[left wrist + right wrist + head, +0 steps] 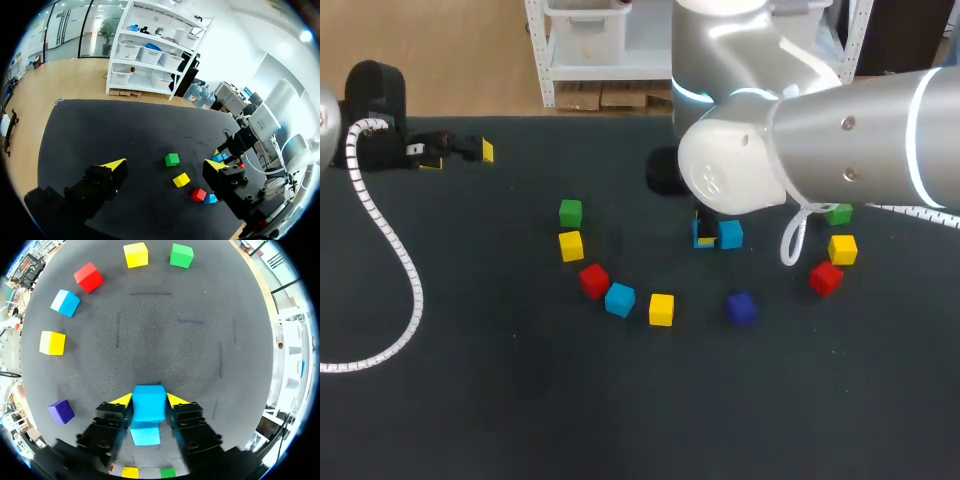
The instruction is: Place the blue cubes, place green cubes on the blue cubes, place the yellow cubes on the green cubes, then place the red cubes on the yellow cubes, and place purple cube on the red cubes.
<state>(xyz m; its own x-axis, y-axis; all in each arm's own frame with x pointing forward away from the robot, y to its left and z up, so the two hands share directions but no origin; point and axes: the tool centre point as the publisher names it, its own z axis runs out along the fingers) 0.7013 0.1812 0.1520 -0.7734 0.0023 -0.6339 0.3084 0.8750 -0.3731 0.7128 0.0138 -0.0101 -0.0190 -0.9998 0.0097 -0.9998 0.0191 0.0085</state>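
My right gripper (150, 401) is opening around a blue cube (148, 402) that sits on the dark table mat; in the head view the gripper (703, 238) is at mid-table. A second blue cube (731, 234) lies right beside that one, just to the right of the fingers (145, 435). Ahead of the gripper, an arc of cubes runs green (570, 212), yellow (571, 245), red (594, 280), blue (620, 299), yellow (661, 309). A purple cube (741, 308) lies nearer the front. My left gripper (460, 150) stands open and empty at the far left (165, 172).
Green (838, 213), yellow (842, 249) and red (826, 278) cubes lie to the right, partly under my right arm. A white coiled cable (390, 250) trails across the left of the mat.
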